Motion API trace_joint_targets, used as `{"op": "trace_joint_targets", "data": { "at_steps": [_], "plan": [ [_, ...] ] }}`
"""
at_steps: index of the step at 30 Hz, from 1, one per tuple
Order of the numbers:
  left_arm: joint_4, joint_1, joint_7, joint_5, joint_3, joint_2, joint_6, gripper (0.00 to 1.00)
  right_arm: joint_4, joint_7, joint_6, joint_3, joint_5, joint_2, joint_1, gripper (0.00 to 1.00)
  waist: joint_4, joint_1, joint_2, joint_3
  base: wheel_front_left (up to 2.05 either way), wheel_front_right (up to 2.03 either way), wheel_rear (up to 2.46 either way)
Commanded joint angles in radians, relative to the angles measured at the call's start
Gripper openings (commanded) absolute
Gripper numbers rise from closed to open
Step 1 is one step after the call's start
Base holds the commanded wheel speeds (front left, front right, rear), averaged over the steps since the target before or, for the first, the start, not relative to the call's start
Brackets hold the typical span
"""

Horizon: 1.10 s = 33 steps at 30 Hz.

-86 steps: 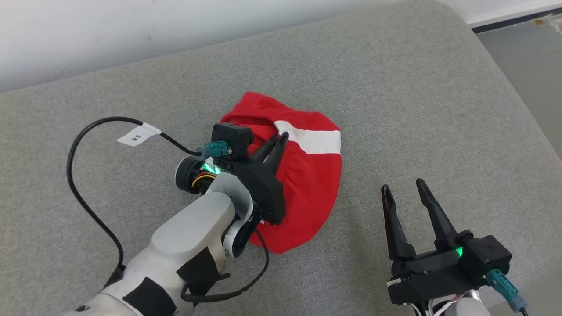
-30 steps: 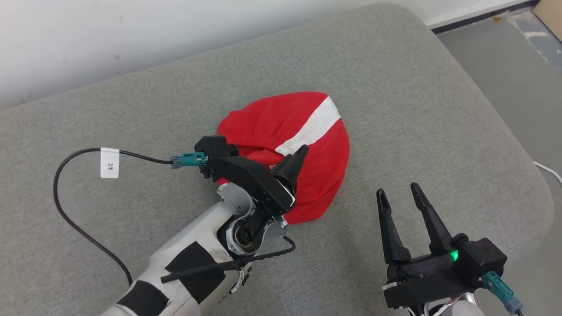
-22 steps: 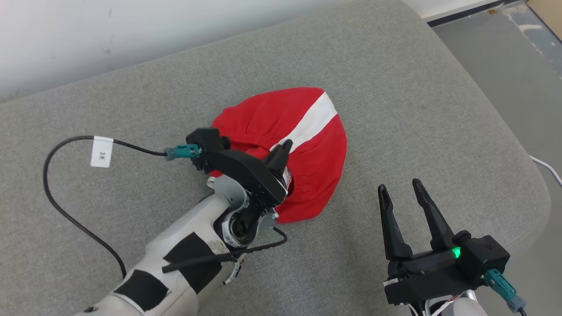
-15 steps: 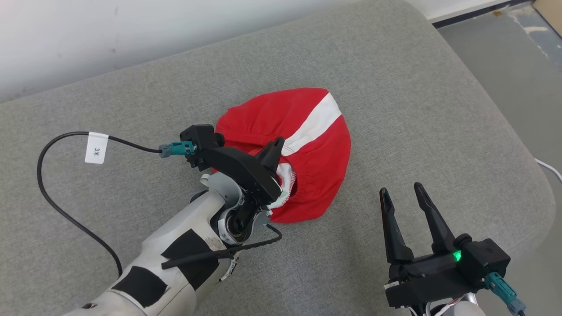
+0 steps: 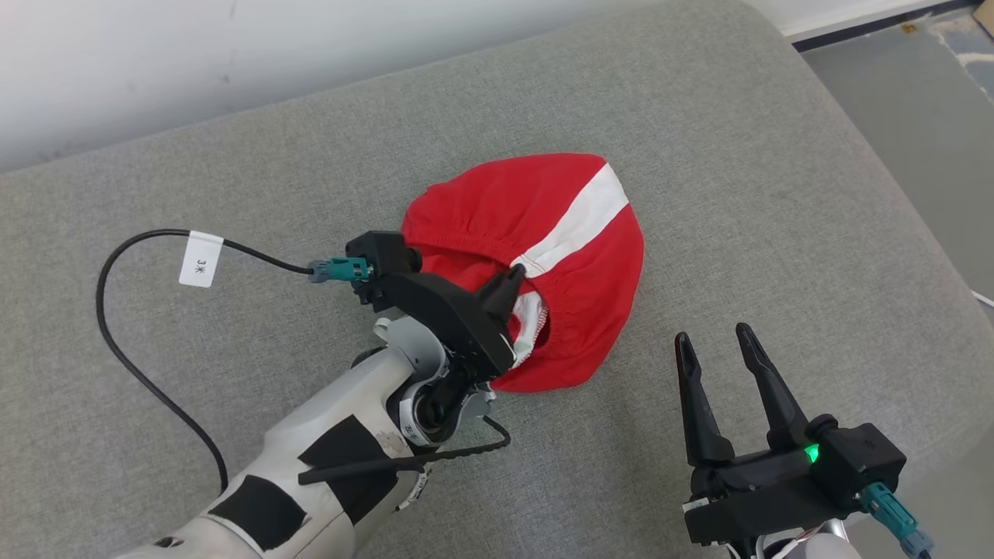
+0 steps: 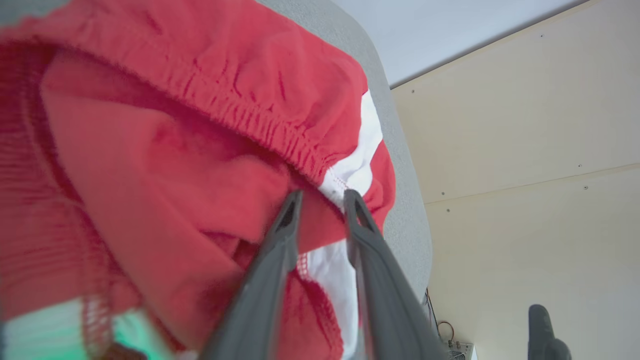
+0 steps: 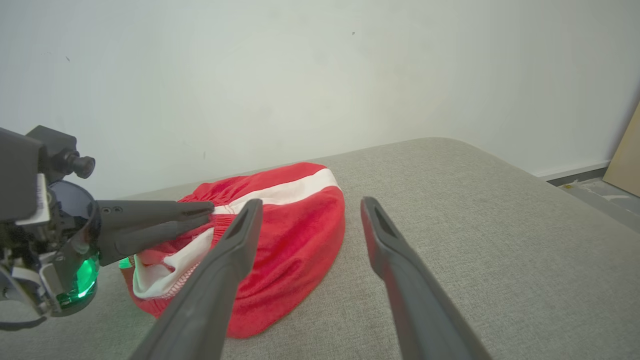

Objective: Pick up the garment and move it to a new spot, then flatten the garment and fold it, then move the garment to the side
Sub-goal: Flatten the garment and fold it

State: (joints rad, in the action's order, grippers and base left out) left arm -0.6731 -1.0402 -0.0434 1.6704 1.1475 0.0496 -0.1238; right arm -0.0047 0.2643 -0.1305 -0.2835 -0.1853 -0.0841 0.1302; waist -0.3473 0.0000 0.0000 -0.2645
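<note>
The garment (image 5: 575, 256) is a crumpled red piece with a white stripe and an elastic waistband, lying mid-surface. My left gripper (image 5: 514, 273) reaches in from the lower left and is partly open at the waistband where it meets the white stripe. The left wrist view shows both fingers (image 6: 360, 225) apart at that gathered edge of the garment (image 6: 150, 150). In the right wrist view the left gripper (image 7: 210, 209) is at the raised hem of the garment (image 7: 295, 235). My right gripper (image 5: 713, 334) is open, off to the garment's lower right, nothing between its fingers (image 7: 230, 250).
The grey cushioned surface (image 5: 233, 155) runs to a white wall (image 5: 233, 46) at the back and rounds off to the floor (image 5: 932, 116) at the right. A black cable with a white tag (image 5: 200, 262) loops left of my left wrist.
My left gripper has moved down and opened a little at the waistband, where white lining now shows. The right gripper has stayed open and still. The camera has shifted slightly.
</note>
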Motion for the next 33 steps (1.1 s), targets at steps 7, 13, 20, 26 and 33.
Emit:
{"op": "trace_joint_targets", "data": {
  "at_steps": [7,13,20,26,33],
  "plan": [
    [0.043,0.006,-0.018,0.032,0.023,0.001,0.006,0.60,0.005,0.002,0.000,-0.012,-0.008,-0.006,0.007,1.00,-0.008,0.0000,0.0000,-0.013,0.00,0.00,0.00],
    [0.053,-0.020,-0.067,0.037,0.048,0.001,0.018,0.00,0.007,0.002,0.000,-0.029,-0.014,-0.007,0.015,1.00,-0.037,0.0000,0.0000,-0.023,0.00,0.00,0.00],
    [0.055,-0.068,-0.161,0.058,0.024,0.002,0.074,0.00,0.014,0.002,0.000,-0.032,-0.014,-0.001,0.021,1.00,-0.049,0.0000,0.0000,-0.025,0.00,0.00,0.00],
    [0.124,-0.169,-0.211,0.152,-0.099,0.001,0.160,0.00,0.034,0.002,0.000,-0.047,-0.016,0.005,0.017,1.00,-0.047,0.0000,0.0000,0.025,0.00,0.00,0.00],
    [0.226,-0.224,-0.219,0.291,-0.169,0.002,0.200,0.00,0.044,0.002,0.000,-0.041,-0.019,-0.008,-0.002,1.00,-0.020,0.0000,0.0000,0.090,0.00,0.00,0.00]
  ]
}}
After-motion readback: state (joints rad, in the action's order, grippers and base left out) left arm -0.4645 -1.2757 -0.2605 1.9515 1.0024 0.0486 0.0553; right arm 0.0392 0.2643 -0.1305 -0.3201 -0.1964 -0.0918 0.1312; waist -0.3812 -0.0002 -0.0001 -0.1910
